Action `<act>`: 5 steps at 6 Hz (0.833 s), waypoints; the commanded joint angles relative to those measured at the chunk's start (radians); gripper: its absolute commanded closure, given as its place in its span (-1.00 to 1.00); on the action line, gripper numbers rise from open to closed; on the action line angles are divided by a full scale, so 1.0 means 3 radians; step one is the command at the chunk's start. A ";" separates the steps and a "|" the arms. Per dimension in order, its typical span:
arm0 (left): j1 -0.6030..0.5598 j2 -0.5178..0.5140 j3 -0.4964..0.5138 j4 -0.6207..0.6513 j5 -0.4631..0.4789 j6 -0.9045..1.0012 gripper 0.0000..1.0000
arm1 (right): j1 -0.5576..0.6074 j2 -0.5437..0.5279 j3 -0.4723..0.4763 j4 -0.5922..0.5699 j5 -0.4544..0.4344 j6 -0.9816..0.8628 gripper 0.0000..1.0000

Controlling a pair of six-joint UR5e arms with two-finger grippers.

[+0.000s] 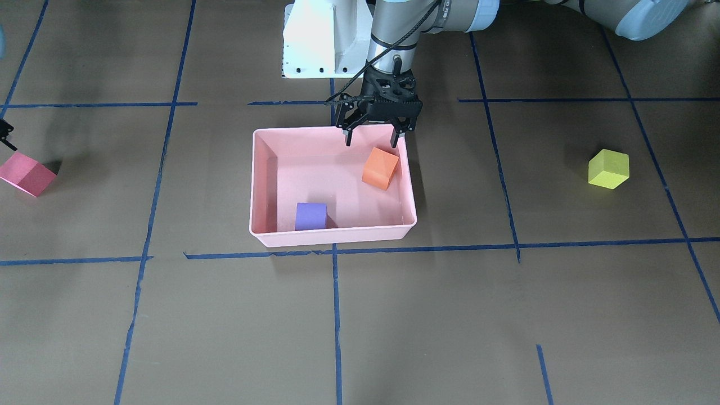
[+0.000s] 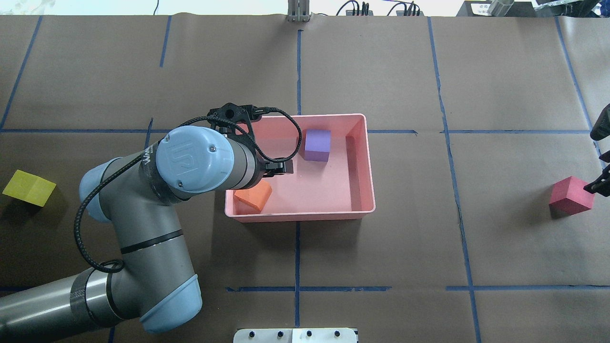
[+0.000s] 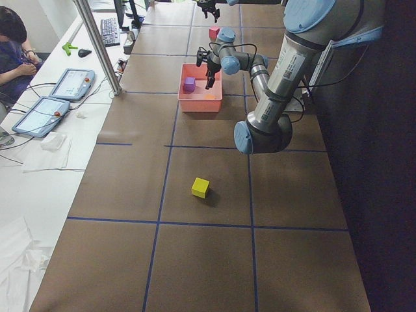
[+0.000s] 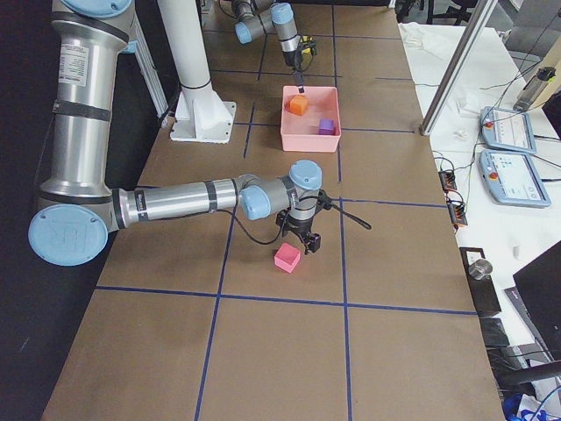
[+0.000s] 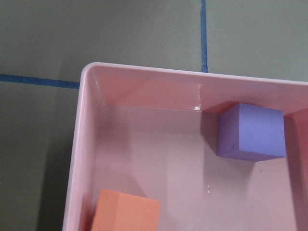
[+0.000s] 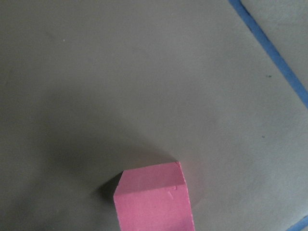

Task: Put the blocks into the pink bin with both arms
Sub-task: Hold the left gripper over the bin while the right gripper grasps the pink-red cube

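Blocks lie two in the pink bin and two out on the desk. The orange block sits tilted in the bin's corner nearest the robot, on the robot's left side, close against the wall there. The purple block lies flat on the bin floor at the side away from the robot, touching that wall and well apart from the orange one. The left wrist view shows both blocks from above: purple against the far wall, orange at the lower edge of the view.

The left claw hangs over the inside of the bin, well above the blocks. Its two fingers are spread wide and point down, with nothing between them. The left arm reaches in from the robot's left.

The yellow-green block stands on the desk well to the robot's left of the bin. The red block stands well to the robot's right of it.

The right claw is above the red block, not around it. It is mostly cut off by the edge of the overhead view, but its fingers look parted and empty. The right wrist view shows the red block low down, on bare desk.

Blue tape lines mark the brown desk into squares, and the bin sits across one of them.
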 commanded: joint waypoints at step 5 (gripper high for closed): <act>0.0003 0.0016 -0.0031 0.0000 0.0000 0.0000 -1.00 | -0.0377 0.0053 -0.0433 0.0003 -0.0017 0.0023 -1.00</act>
